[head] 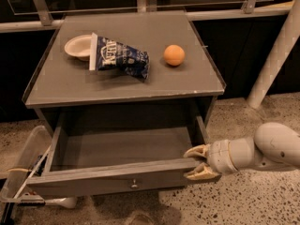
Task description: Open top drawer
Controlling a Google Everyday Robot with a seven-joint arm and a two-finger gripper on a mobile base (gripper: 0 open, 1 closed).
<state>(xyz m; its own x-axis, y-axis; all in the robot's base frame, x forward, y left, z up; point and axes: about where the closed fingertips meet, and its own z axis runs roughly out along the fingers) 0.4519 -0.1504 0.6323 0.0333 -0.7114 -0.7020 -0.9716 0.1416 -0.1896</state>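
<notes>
The top drawer [108, 179] of the grey cabinet is pulled well out, and its inside shows empty. Its grey front panel has one small round metal knob [134, 184] at the centre. My gripper [194, 162] comes in from the right at the right end of the front panel. One finger is over the panel's top edge and the other is in front of it, so the fingers clamp the panel's end. The slimmer lower drawers are hidden beneath the open drawer.
On the cabinet top [56, 86] lie a white bowl [77, 46], a blue chip bag [119, 57] and an orange [174, 55]. A clear plastic bin [23, 168] stands on the floor at the left. A white post [276, 55] leans at the right.
</notes>
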